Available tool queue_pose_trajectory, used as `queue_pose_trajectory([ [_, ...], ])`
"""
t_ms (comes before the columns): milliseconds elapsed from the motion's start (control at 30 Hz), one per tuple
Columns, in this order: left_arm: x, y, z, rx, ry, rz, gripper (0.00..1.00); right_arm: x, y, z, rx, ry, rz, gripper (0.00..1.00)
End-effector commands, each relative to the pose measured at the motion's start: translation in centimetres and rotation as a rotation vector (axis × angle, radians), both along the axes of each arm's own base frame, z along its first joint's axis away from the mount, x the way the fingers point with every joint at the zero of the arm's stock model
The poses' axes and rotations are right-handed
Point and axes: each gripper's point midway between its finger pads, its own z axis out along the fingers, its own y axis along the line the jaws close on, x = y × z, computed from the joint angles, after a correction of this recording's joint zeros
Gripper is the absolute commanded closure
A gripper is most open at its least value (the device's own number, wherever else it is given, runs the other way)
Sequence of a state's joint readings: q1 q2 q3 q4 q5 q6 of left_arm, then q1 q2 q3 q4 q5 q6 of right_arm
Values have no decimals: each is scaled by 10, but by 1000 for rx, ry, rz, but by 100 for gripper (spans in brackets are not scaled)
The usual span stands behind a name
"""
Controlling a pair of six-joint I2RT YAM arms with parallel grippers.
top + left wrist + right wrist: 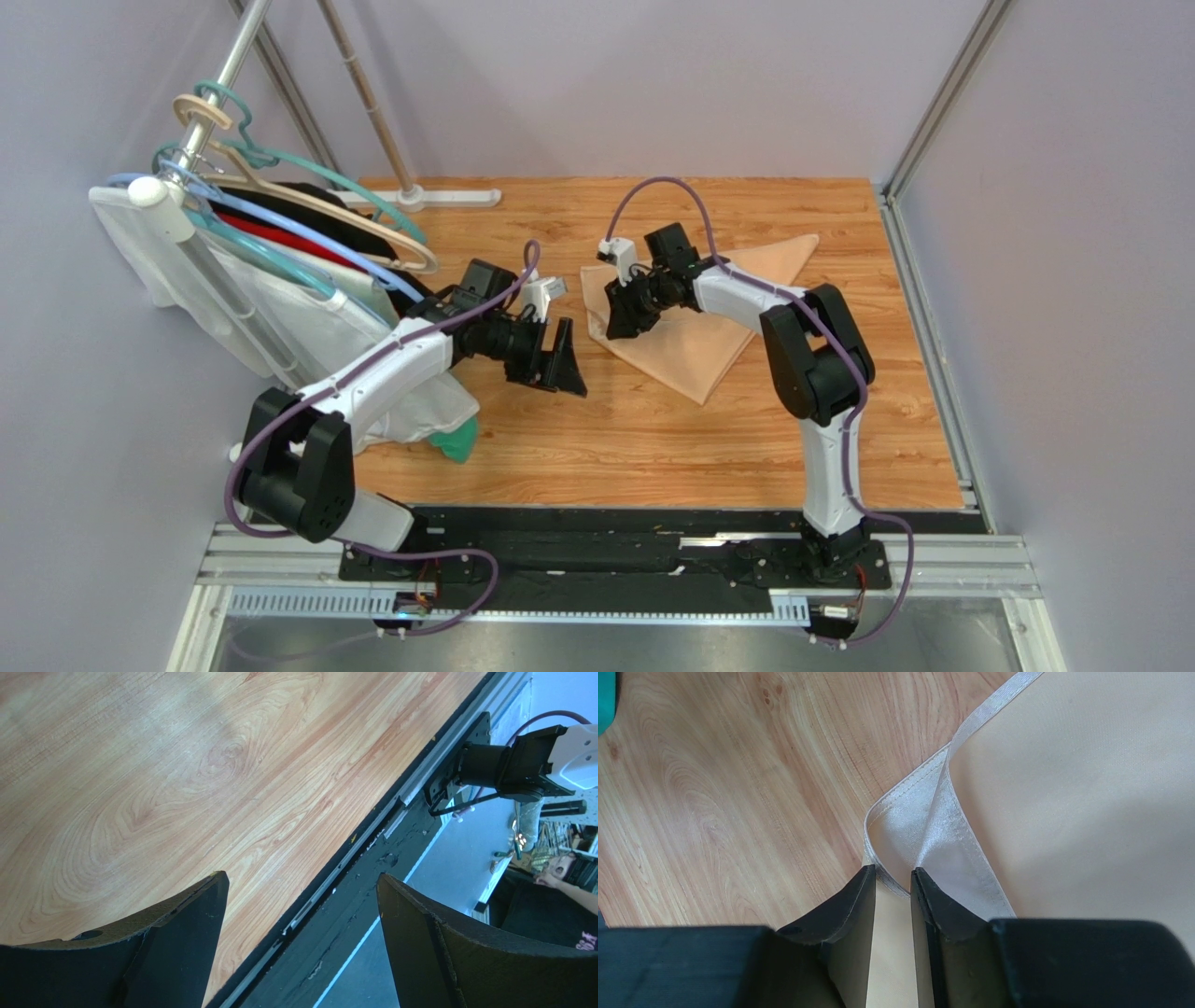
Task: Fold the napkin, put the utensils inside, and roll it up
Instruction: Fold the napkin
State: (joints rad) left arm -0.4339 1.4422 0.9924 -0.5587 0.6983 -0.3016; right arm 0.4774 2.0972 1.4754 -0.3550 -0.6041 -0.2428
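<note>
The pale peach napkin (718, 319) lies folded into a triangle on the right half of the wooden table. Its left corner is turned up, showing a shiny hem (927, 822). My right gripper (617, 314) is down at that corner. Its jaws (892, 875) stand a narrow gap apart astride the hem, with cloth showing between them. My left gripper (567, 367) hovers wide open left of the napkin, holding nothing. In its wrist view the gripper (302, 889) looks over bare wood and the table's front rail. The utensils are out of view.
A rack of garments on hangers (281, 266) leans over the table's left side, and a teal item (456, 445) lies beneath it. The rack's white foot (449, 198) rests at the back. A black rail (365, 854) runs along the near edge.
</note>
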Motion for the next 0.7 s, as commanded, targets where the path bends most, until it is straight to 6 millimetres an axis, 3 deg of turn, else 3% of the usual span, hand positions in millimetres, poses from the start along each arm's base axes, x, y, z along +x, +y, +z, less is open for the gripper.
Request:
queue_pose_trajectory([
  [0,8,2,7,-19,-15,16,13,-3,6,9,20,-22,47,72],
  [267,8,2,6,-19,-15,16,13,-5,5,4,11,-7,51,80],
  [667,8,2,7,-22,-14,14,13,-5,2,-6,-13,6,53,72],
])
